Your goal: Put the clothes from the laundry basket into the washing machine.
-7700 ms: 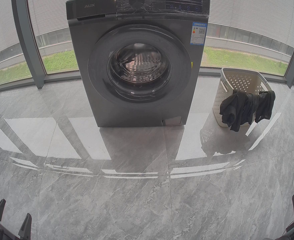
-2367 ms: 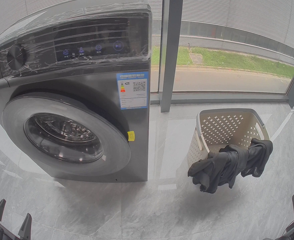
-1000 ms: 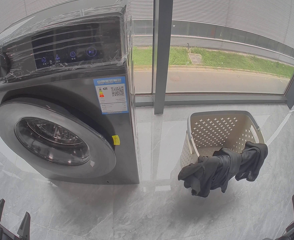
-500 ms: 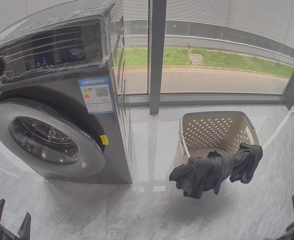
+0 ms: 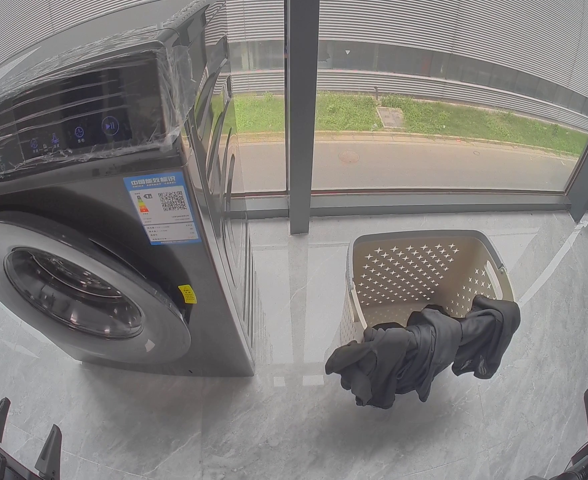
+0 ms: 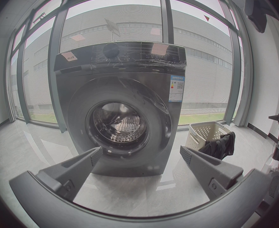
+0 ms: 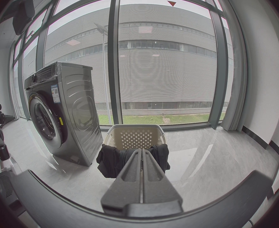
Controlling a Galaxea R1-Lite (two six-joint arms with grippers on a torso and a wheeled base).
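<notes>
The grey washing machine [image 5: 94,248] stands at the left with its round door [image 5: 74,295] closed. To its right, a cream laundry basket [image 5: 417,236] sits on the floor. Dark clothes [image 5: 407,358] hang over its near rim. My left gripper [image 5: 24,428] is low at the near left, open and empty, far from both. In the left wrist view that gripper [image 6: 139,152] faces the washing machine [image 6: 120,111], with the basket [image 6: 209,131] off to one side. My right gripper [image 7: 142,152] is shut and empty, pointing at the clothes [image 7: 114,159] and basket [image 7: 134,136] from a distance.
Glossy grey tiled floor [image 5: 294,428] lies open between me and the basket. A glass wall with a dark upright post [image 5: 302,101] runs behind the machine and basket. A gap of floor separates the machine's side from the basket.
The whole head picture has shifted: the camera has turned and come nearer, so the machine sits farther left and the basket nearer the middle. Both grippers hold the same pose.
</notes>
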